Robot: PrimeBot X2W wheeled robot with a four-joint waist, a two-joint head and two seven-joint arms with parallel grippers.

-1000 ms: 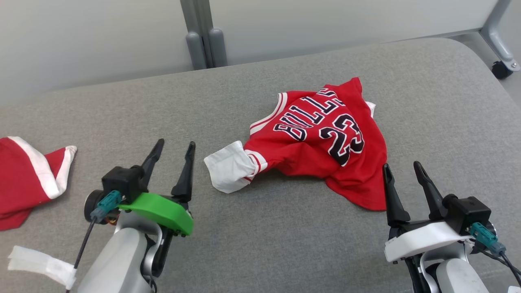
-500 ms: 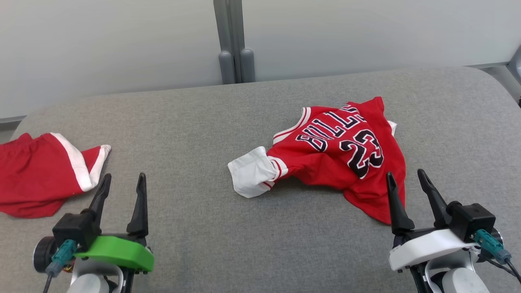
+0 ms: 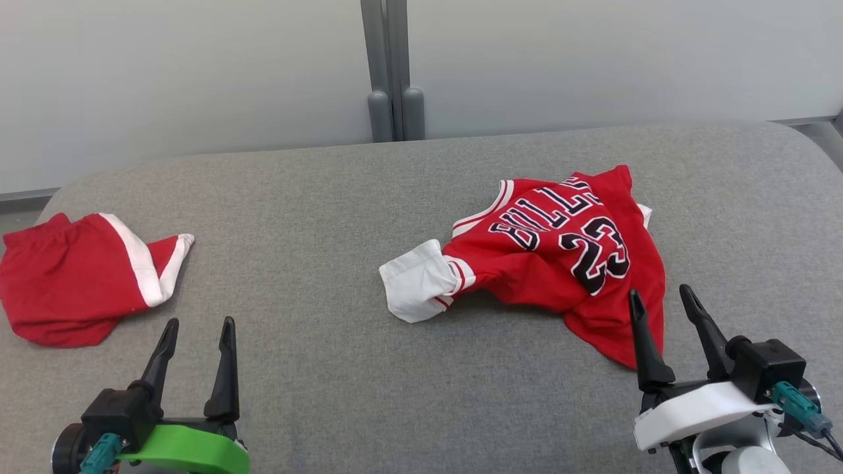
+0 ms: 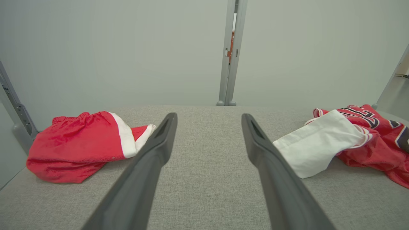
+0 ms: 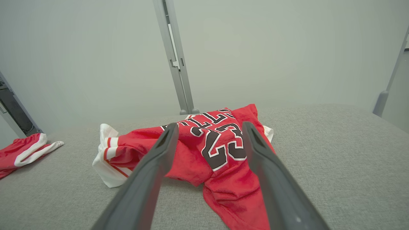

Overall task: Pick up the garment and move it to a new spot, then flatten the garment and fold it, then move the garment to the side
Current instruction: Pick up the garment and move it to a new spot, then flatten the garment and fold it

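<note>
On the right of the surface (image 3: pixel 342 368) lies the jersey (image 3: pixel 527 270), crumpled, its near hem just beside the right fingers (image 3: pixel 644 349); these and the left fingers (image 3: pixel 224 375) are spread, empty; a pinch of one layer only may let it twist or slip.

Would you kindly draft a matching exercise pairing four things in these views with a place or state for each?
Column one:
1. jersey
2. shorts
3. left gripper
4. right gripper

Column two:
a. open, nearest the jersey
b. red with a white stripe, far left in the head view
c. crumpled, number 23 showing
d. open, nearest the shorts

Pairs: 1-c, 2-b, 3-d, 4-a
</note>
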